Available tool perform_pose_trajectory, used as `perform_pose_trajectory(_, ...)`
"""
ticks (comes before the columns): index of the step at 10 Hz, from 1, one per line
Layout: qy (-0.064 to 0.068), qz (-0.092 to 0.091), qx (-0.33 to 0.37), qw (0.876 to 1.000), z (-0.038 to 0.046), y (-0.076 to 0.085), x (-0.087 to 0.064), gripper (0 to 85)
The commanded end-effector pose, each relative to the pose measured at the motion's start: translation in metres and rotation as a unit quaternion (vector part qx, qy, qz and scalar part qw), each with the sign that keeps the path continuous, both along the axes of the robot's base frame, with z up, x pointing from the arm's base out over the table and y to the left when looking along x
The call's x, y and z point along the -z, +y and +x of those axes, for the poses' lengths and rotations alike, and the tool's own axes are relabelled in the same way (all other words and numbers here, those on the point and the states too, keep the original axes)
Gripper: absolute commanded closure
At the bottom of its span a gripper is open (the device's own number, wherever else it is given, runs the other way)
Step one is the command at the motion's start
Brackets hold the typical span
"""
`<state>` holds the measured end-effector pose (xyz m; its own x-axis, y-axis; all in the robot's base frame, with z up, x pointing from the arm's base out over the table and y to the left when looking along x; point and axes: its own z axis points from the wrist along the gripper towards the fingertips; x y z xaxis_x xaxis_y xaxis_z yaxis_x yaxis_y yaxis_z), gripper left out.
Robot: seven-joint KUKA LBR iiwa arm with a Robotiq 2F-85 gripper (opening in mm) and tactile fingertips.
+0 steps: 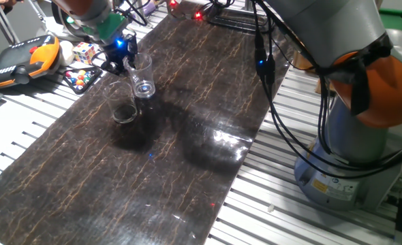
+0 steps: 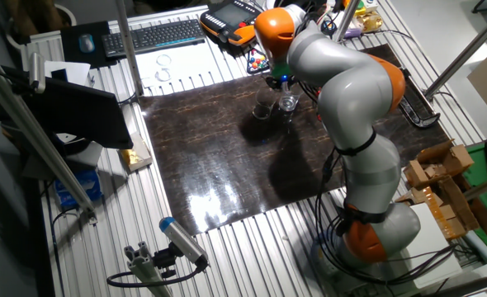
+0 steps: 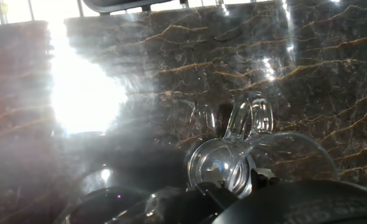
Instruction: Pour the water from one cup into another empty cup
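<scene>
Tool [image 1: 124, 60] appears closed on the tall cup [image 1: 142, 77], held just beside the wide cup [image 1: 123, 104] on the bench [image 1: 187, 136]; recommend tipping slowly, lip over the receiving rim.

Water: too faint to make out in either clear cup in any view.
Tool [image 1: 125, 60]: fingertips hidden behind the tall cup [image 1: 142, 78] in one fixed view; only a dark blurred edge shows along the bottom of the hand view.
Short cup [image 3: 102, 202] beside the tool: cut off by the lower edge and dark, with a faint rim.
Surface [image 3: 171, 68] beyond the tool: partly lost in white glare.
</scene>
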<state>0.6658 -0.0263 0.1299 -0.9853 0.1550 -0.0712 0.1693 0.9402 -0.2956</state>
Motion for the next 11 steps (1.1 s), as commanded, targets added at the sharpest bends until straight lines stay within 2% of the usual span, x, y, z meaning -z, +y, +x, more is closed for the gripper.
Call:
perform_pose_trajectory(1, 0.001, 0.0, 0.0, 1.0, -0.0003, 0.0, 0.0, 53.7)
perform_pose_trajectory(4, 0.001, 0.009, 0.006, 1.0, -0.0004, 0.0, 0.0, 73.3)
perform_pose_trajectory(6, -0.001, 0.012, 0.008, 1.0, -0.0002, 0.0, 0.001, 75.7)
perform_pose_trajectory(7, 0.0, 0.012, 0.006, 1.0, -0.0005, 0.0, -0.001, 82.0)
perform_pose_trajectory(8, -0.002, 0.013, 0.008, 1.0, -0.0012, 0.0, -0.002, 84.3)
perform_pose_trajectory(11, -0.014, 0.015, 0.016, 1.0, -0.0046, 0.003, -0.012, 84.3)
